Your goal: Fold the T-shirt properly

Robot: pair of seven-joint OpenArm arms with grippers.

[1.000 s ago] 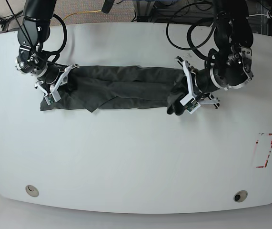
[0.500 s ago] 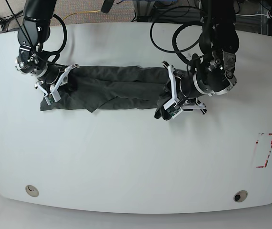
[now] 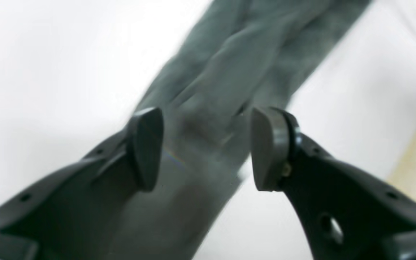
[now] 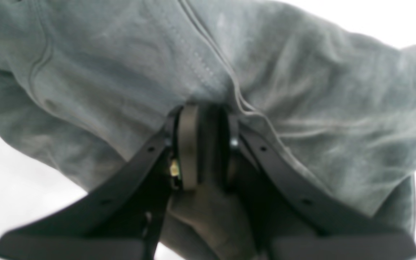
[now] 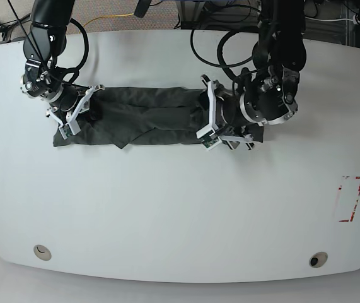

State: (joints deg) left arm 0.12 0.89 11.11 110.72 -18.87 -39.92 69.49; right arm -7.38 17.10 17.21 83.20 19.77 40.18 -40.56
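Observation:
The T-shirt (image 5: 148, 117) is a dark grey band of cloth lying across the white table (image 5: 167, 202). My left gripper (image 5: 206, 117) hovers over the band's right part. In the left wrist view, that gripper (image 3: 206, 148) stands open, and the T-shirt (image 3: 229, 54) runs blurred beneath and between its fingertips (image 3: 146, 148). My right gripper (image 5: 79, 112) sits at the band's left end. The right wrist view shows this gripper (image 4: 208, 144) shut on a bunched fold of the T-shirt (image 4: 121, 72), near a stitched seam.
A red-outlined rectangle (image 5: 350, 199) is marked on the table at the right. Two round holes (image 5: 41, 252) (image 5: 318, 259) sit near the front edge. Cables (image 5: 230, 44) loop over the table behind the left arm.
My left arm has travelled left along the band, carrying the shirt's right end over itself, and its jaws have opened. The right arm has not moved and keeps its grip.

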